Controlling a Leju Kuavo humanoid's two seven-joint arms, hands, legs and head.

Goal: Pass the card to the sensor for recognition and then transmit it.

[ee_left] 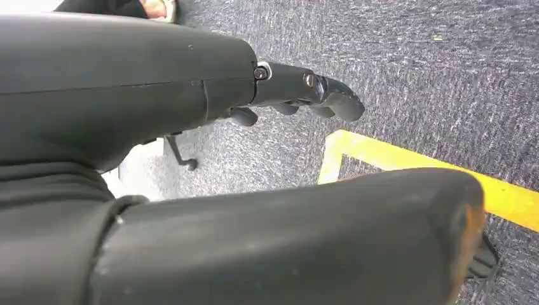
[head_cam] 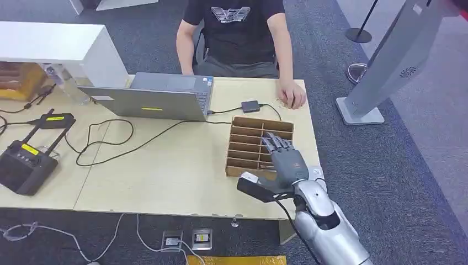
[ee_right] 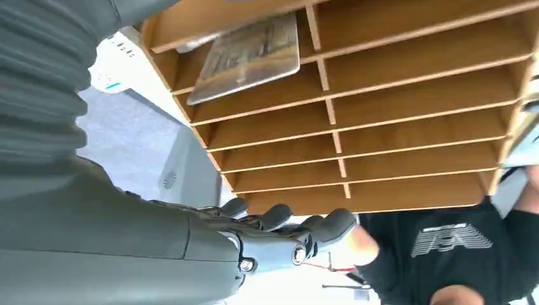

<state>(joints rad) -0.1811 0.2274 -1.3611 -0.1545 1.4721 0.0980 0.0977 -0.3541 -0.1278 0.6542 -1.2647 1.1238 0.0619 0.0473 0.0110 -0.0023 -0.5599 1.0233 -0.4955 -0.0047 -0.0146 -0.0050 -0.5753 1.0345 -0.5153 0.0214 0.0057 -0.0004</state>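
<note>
At lower right of the head view, right hand empty, fingers spread above slotted rack; card ungrasped; next, pinching its edge.

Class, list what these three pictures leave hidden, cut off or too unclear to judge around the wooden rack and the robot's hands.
- Head view: the right hand covers the wooden rack near its right side, hiding the slots beneath.
- Right wrist view: the card is blurred, its print unreadable; the rack runs off the picture's edge.
- Head view: the small black box is too small to identify.
- Left wrist view: the left hand hangs over carpet; the thumb hides much.
</note>
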